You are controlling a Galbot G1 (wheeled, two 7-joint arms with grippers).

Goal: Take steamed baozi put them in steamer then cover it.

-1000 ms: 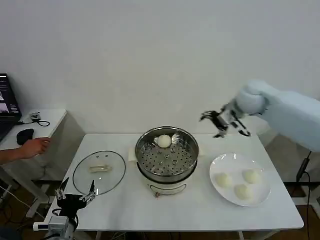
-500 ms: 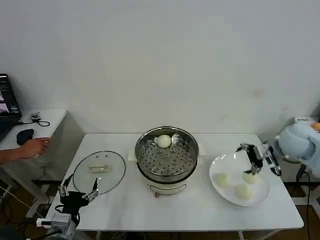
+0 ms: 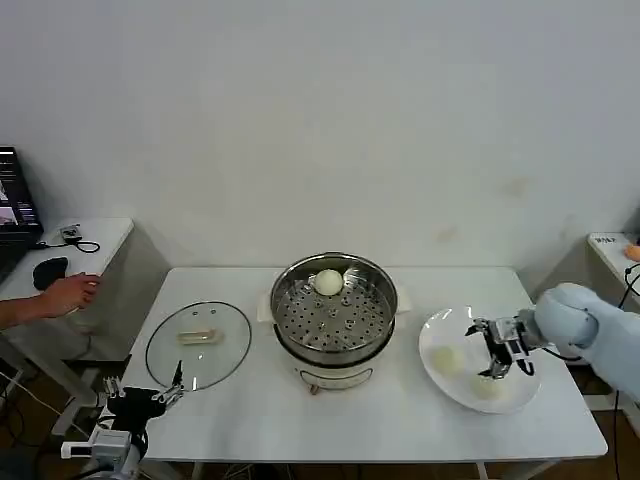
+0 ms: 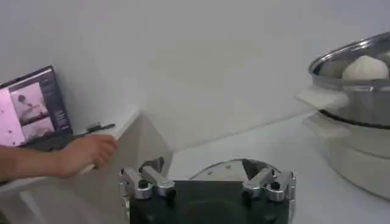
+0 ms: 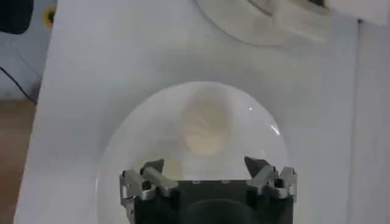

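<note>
One baozi point(image 3: 328, 282) in the steamer point(image 3: 334, 313), glass lid point(image 3: 198, 343) beside it, right claw point(image 3: 497, 358) spread wide over plate point(image 3: 448, 388) buns.

You see cream-white buns point(image 3: 328, 282), a white plate point(image 3: 455, 331), a shiny silver steamer point(image 3: 334, 312) with hole-dotted tray, and a white table point(image 3: 380, 415).

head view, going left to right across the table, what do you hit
left gripper → glass lid → steamer holding one baozi → white plate with baozi, right gripper open over it
</note>
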